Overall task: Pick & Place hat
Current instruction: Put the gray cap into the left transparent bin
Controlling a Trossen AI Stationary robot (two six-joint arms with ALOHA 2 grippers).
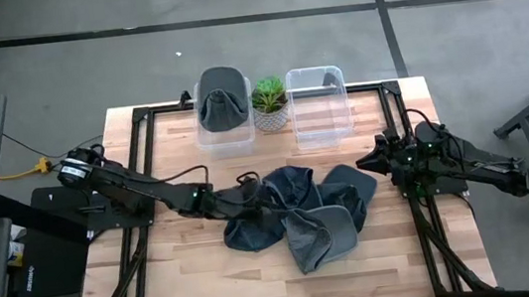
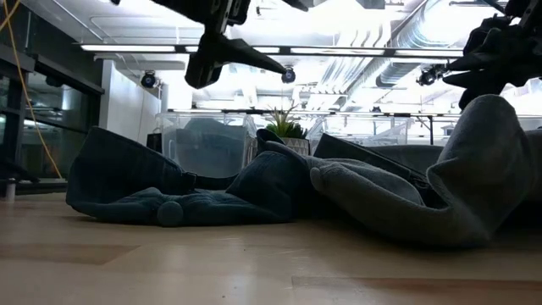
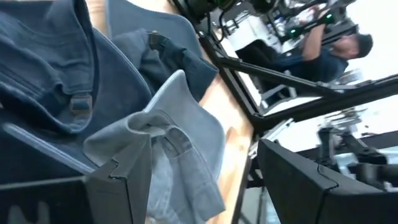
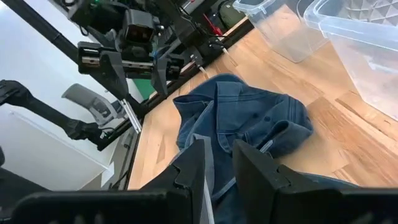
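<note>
Several dark blue and grey hats lie heaped in the middle of the table point(image 1: 189, 277): a dark one point(image 1: 254, 228) on the left, a grey one point(image 1: 324, 234) near the front and another point(image 1: 354, 186) on the right. My left gripper point(image 1: 253, 192) hovers open above the heap's left side, well clear of it in the low view point(image 2: 241, 74); in its wrist view point(image 3: 193, 158) a pale grey hat point(image 3: 180, 137) lies beyond the fingers. My right gripper point(image 1: 361, 162) waits at the table's right side, with a narrow gap between its fingers point(image 4: 217, 155).
At the back stand two clear bins. The left one point(image 1: 205, 135) holds a grey hat point(image 1: 222, 98), and the right one point(image 1: 320, 127) has nothing in it. A small potted plant point(image 1: 269, 98) stands between them. A person point(image 3: 336, 53) is seen beyond the table.
</note>
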